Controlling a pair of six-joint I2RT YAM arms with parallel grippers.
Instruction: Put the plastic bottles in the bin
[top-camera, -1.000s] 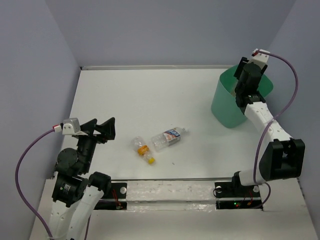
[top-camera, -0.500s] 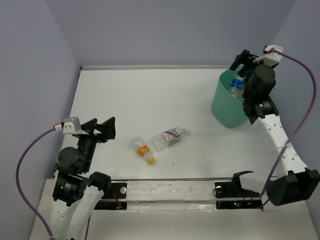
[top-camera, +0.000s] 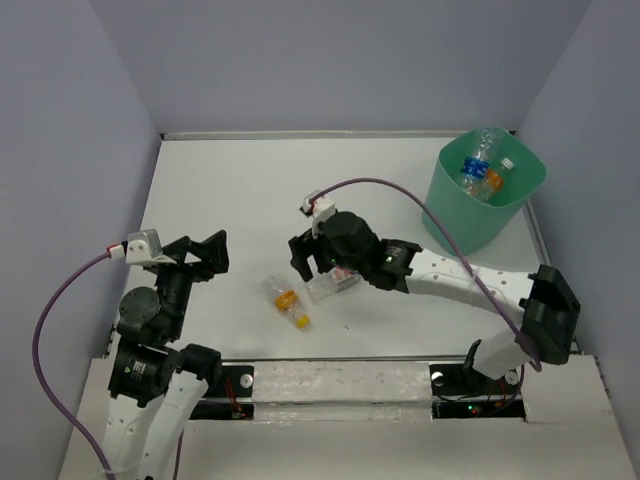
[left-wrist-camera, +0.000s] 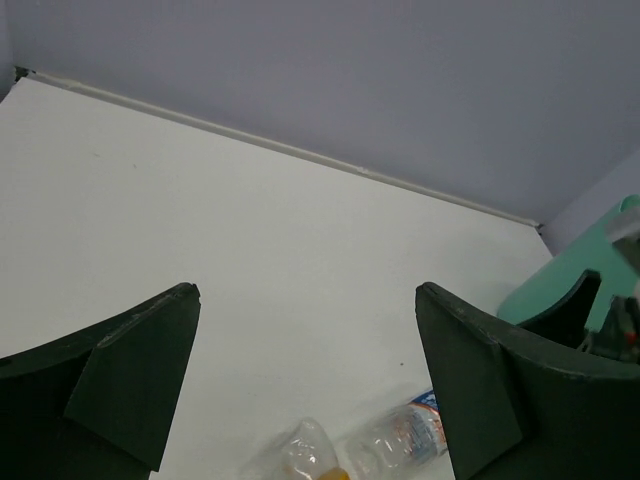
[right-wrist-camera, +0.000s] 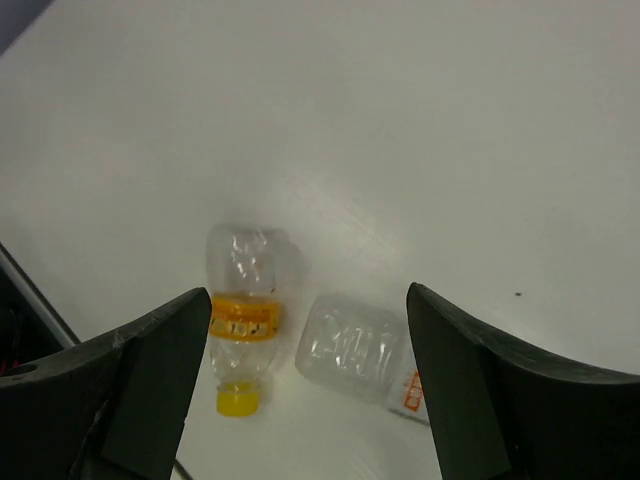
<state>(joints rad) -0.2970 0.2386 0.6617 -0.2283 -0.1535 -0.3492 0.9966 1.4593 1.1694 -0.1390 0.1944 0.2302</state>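
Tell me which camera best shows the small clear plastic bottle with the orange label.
The right wrist view: the orange-labelled bottle lies whole, cap and label plain. The top view shows it small; the left wrist view only its end.

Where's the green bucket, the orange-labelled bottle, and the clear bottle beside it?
green bucket (top-camera: 480, 218), top view, on its front wall.
orange-labelled bottle (right-wrist-camera: 243, 316), right wrist view, on its label.
clear bottle (right-wrist-camera: 348, 348), right wrist view, on its body.
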